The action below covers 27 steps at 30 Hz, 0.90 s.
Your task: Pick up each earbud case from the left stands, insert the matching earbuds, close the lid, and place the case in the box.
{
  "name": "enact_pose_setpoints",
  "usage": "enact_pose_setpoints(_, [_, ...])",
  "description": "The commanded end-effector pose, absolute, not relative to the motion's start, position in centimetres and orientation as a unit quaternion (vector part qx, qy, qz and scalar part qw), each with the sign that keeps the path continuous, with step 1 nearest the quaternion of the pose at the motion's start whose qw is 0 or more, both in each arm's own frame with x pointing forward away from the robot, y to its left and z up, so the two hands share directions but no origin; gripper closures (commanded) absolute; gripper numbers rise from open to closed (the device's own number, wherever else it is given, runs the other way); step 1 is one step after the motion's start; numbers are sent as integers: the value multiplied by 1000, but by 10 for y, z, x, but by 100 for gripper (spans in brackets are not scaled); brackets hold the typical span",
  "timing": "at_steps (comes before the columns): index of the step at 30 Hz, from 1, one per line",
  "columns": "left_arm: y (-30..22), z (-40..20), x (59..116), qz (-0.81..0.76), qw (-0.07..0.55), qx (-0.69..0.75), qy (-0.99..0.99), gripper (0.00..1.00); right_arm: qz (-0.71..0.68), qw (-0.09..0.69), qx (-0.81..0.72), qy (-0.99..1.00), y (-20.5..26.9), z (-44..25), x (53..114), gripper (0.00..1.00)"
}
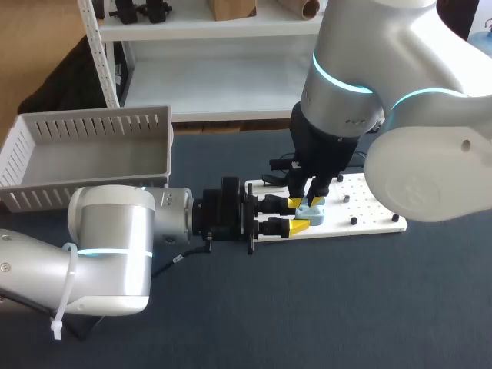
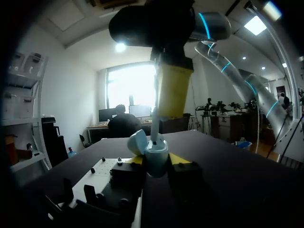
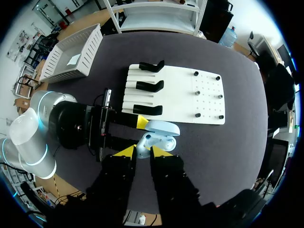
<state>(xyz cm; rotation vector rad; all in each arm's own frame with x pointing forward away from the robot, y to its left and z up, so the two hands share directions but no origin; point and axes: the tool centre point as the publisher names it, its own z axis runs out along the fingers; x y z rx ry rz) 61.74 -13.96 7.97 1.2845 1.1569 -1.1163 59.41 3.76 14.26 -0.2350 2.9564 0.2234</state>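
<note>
The jaws of the left gripper (image 1: 298,215) were clenched on the pale blue earbud case (image 1: 313,213), with one yellow-tipped finger pressed to each side of its body. The arm lay low and level across the table (image 1: 346,307), and the case was held upright ahead of the wrist. Its lid (image 2: 137,141) was swung open and tilted back to one side.

The jaws of the right gripper (image 3: 141,151) were drawn close together, straight above the case, and pinched a slim pale earbud (image 2: 154,126). The earbud's lower end sat in the mouth of the case. The right fingers pointed down at the case, while the left fingers came at it from the side.

The case was held at the near edge of the white board (image 3: 180,95), just beside the closest of the three black stands (image 3: 147,85). A few small black pegs (image 3: 196,73) stood on the board's far half.

The grey slatted box (image 1: 84,146) sat well apart from the case, beyond the left arm. A pale slip (image 3: 73,58) lay inside it, too small to tell whether it bore any print. No lettering on the case could be made out.
</note>
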Motion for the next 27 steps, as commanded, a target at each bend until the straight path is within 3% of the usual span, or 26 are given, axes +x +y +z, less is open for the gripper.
enact_pose_setpoints(1, [-141, 79, 617, -463, 517, 534, 482, 100, 76, 82, -78, 991, 38, 141, 596, 100])
enact_pose_setpoints(27, [-141, 79, 617, -463, 517, 534, 482, 100, 75, 74, -76, 991, 38, 136, 600, 100])
